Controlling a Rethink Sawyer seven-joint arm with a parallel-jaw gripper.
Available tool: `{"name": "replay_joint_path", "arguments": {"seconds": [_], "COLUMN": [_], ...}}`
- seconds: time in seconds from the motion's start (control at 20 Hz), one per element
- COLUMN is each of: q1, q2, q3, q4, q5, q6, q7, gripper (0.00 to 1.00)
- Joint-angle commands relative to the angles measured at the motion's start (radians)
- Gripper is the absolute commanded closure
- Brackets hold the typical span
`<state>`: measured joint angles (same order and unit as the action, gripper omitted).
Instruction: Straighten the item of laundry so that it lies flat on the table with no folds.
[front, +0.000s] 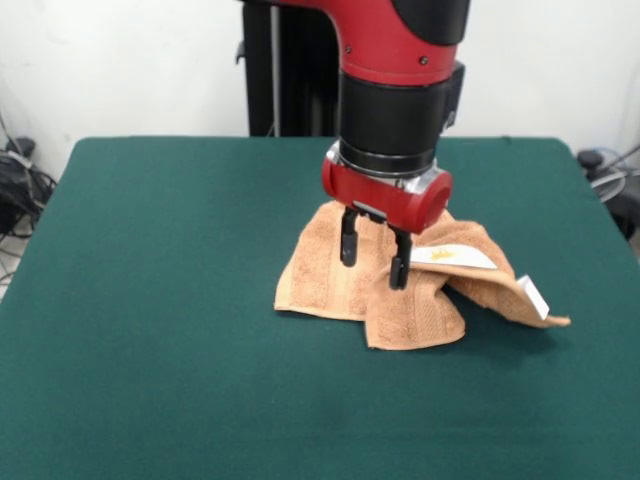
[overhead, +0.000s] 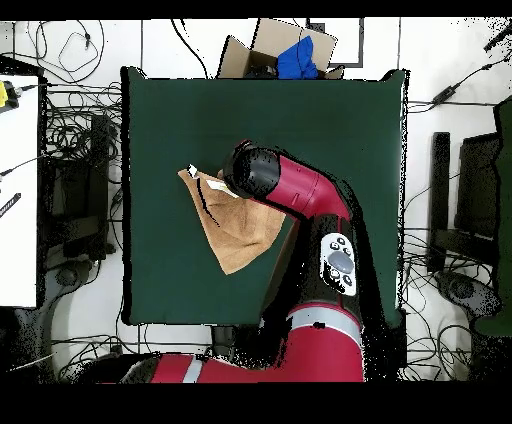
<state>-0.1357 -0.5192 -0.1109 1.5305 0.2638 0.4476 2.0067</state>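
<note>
The peach-orange towel (front: 325, 275) lies crumpled and folded over itself right of the middle of the green table (front: 150, 300). A white label (front: 455, 256) and a small white tag (front: 538, 296) show on its right side. My gripper (front: 374, 258) points straight down over the towel's middle, open, with nothing between the fingers, its tips well above the cloth. In the overhead view the towel (overhead: 240, 232) lies left of the table's (overhead: 330, 120) middle, and the arm's wrist (overhead: 256, 172) covers the towel's top edge and hides the gripper.
The arm's black pedestal (front: 285, 70) stands behind the table's far edge. In the overhead view a cardboard box with a blue thing in it (overhead: 285, 50) sits beyond the table's top edge, and cables lie on the floor all around.
</note>
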Motion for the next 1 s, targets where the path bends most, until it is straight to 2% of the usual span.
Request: {"name": "replay_joint_path", "arguments": {"seconds": [0.05,0.4,1.0], "q1": [-0.008,-0.036,-0.014], "q2": [0.067,0.121,0.162], "q3": [0.041,0.072,0.072], "q4": [0.018,0.005,-0.006], "q5": [0.035,0.024,0.044], "q6": [-0.017,-0.101,-0.163], "q7": [0.19,0.165,0.194], "gripper": [0.0,0.0,0.0]}}
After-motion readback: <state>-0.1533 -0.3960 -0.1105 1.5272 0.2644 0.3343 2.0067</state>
